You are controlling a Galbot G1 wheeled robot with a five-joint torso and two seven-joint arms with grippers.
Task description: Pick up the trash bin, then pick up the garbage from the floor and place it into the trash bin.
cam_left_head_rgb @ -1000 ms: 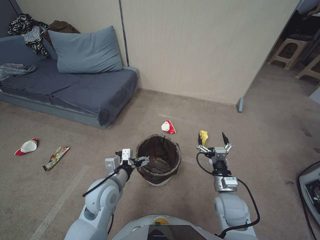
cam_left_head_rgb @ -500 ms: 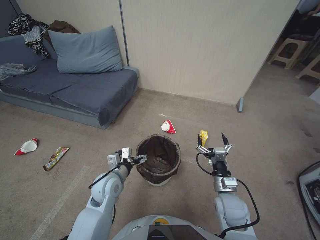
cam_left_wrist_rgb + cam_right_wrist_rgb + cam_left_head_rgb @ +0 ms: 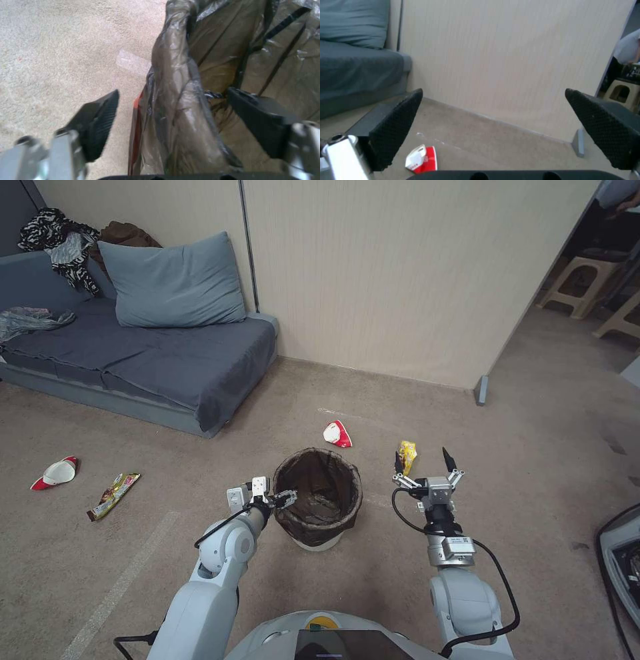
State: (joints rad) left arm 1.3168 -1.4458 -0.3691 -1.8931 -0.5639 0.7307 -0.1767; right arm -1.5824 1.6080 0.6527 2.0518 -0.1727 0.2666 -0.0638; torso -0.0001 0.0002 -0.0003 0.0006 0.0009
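Note:
The trash bin, a white bucket with a brown bag over its rim, stands on the carpet in front of me. My left gripper is at the bin's left rim. In the left wrist view this gripper is open and straddles the bagged rim, with one finger outside and the other inside. My right gripper hovers open to the right of the bin, just short of a yellow wrapper. A red-and-white paper cup lies beyond the bin and also appears in the right wrist view, below the open gripper.
Another red-and-white cup and a snack wrapper lie on the floor at far left. A grey sofa with a pillow stands back left and a partition wall behind. Stools stand at back right, and dark equipment sits at the right edge.
My left elbow has swung inward toward the bin while the gripper stays at the rim. My right gripper has stayed in place. The bin has not moved.

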